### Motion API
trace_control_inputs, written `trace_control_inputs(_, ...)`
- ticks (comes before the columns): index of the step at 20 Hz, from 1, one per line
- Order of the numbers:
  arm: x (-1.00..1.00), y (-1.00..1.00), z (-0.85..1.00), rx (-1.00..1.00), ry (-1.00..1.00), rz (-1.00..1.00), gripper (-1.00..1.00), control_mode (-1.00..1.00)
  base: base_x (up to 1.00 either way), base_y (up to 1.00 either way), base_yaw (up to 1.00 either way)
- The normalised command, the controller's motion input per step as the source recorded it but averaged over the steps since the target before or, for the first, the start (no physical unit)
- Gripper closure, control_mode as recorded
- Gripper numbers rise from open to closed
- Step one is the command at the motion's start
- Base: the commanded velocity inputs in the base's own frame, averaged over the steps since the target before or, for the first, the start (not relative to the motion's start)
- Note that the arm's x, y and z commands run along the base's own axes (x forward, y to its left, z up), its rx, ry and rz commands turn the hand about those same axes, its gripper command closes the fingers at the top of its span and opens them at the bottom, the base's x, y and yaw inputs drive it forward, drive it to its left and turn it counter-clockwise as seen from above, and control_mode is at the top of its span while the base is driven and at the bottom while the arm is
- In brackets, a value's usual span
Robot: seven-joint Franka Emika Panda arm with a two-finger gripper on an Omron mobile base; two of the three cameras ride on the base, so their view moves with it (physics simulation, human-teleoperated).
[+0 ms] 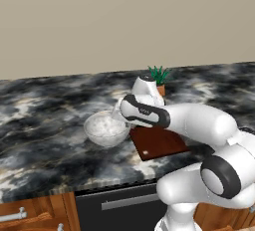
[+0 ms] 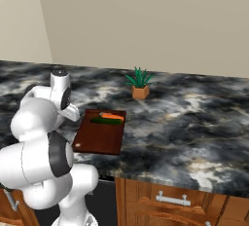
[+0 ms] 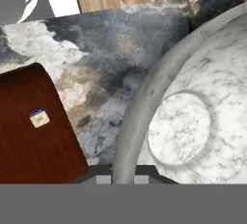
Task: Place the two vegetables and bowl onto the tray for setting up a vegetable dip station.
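Note:
The glassy whitish bowl is held above the counter just left of the dark reddish-brown tray. My gripper reaches down to the bowl's right rim. In the hand view the gripper is shut on the rim of the bowl, which passes between the two tips, and the tray lies to the left. In the right base view the orange carrot and the dark green cucumber lie side by side at the far end of the tray, where my arm hides the bowl.
A spiky green plant in a small orange pot stands behind the tray toward the wall. The dark marbled counter stretches wide to the right. Wooden drawers and a dark appliance front sit below the counter's front edge.

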Motion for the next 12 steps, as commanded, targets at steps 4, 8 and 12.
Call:
trace_control_inputs(4,0.0,-0.51,0.3,0.0,0.0,0.0,1.0,-1.0,0.0,0.0,0.0)
trace_control_inputs(8,0.0,-0.67,0.16,0.0,-0.01,-0.02,1.0,-1.0,0.0,0.0,0.0)
trace_control_inputs(12,-0.01,-0.68,0.02,0.0,0.0,-0.04,1.0,-1.0,0.0,0.0,0.0)
